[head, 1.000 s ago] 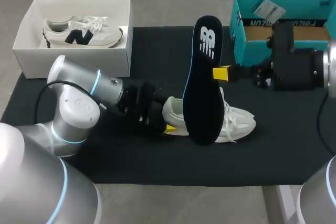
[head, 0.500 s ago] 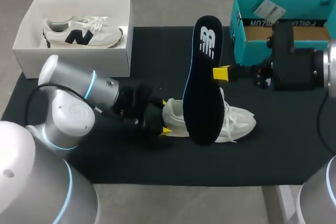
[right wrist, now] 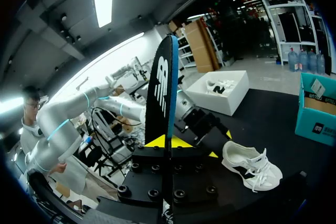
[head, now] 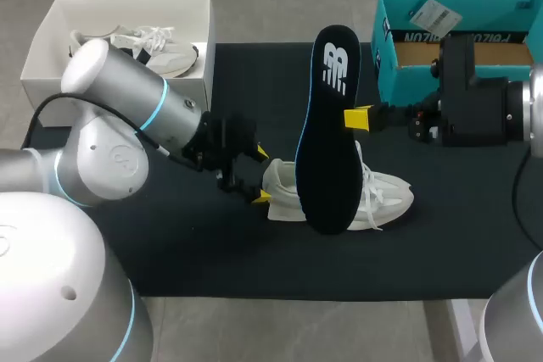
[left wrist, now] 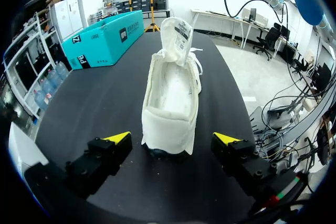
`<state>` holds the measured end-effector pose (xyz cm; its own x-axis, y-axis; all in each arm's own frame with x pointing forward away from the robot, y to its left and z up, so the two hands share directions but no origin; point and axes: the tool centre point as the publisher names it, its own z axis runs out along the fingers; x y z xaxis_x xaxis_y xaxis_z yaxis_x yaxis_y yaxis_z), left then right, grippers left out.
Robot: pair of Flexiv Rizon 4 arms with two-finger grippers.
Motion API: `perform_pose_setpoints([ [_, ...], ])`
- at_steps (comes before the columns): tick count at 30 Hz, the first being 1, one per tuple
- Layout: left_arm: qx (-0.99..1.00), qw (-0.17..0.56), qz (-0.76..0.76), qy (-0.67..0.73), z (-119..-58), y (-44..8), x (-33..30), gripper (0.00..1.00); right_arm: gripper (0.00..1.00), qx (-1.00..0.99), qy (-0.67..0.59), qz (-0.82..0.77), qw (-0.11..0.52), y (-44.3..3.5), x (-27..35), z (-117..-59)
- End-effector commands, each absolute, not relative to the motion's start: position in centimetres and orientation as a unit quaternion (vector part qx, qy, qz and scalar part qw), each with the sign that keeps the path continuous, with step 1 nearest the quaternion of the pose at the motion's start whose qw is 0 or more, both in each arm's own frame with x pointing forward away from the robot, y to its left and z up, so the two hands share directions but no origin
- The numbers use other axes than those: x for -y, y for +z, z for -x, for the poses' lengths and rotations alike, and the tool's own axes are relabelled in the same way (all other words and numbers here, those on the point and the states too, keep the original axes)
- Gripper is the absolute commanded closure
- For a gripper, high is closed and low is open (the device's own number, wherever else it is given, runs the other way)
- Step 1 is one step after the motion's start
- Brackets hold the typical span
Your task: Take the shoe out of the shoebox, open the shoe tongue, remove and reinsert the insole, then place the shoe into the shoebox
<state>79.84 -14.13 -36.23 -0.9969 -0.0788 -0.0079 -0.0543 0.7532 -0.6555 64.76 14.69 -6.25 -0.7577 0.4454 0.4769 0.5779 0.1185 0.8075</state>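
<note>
Shoe (left wrist: 170,103) heel just ahead of spread L end effector (left wrist: 172,138), apparently untouched.

A robotics lab, by the test setup: 2 robot arms, the left arm (head: 127,125) at the frame's left and the right arm (head: 479,112) at its right, over a black mat (head: 170,252). A white shoebox (head: 119,95) sits upper left and a teal shoebox (head: 407,65) upper right.

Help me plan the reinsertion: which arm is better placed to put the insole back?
Right. The right gripper is shut on the insole, held upright by the shoe. The left gripper is open around the heel, holding nothing.
</note>
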Motion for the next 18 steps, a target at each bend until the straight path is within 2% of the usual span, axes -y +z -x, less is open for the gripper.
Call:
perform_pose_setpoints([
  [1,-0.977,0.005,0.040,-0.209,-79.79,-34.55,14.08,0.00,1.00,0.745,-0.569,0.344,0.057,-6.43,-14.80,-64.65],
  [7,-0.984,-0.023,0.061,-0.167,-80.03,-34.44,14.16,0.00,1.00,0.745,-0.569,0.344,0.057,-6.43,-14.80,-64.65],
  [10,-0.982,0.000,0.055,-0.183,-79.51,-33.74,13.77,0.00,1.00,0.745,-0.569,0.344,0.057,-6.43,-14.80,-64.65],
  [18,-0.982,0.000,0.055,-0.183,-79.51,-33.74,13.77,0.00,1.00,0.745,-0.569,0.344,0.057,-6.43,-14.80,-64.65],
])
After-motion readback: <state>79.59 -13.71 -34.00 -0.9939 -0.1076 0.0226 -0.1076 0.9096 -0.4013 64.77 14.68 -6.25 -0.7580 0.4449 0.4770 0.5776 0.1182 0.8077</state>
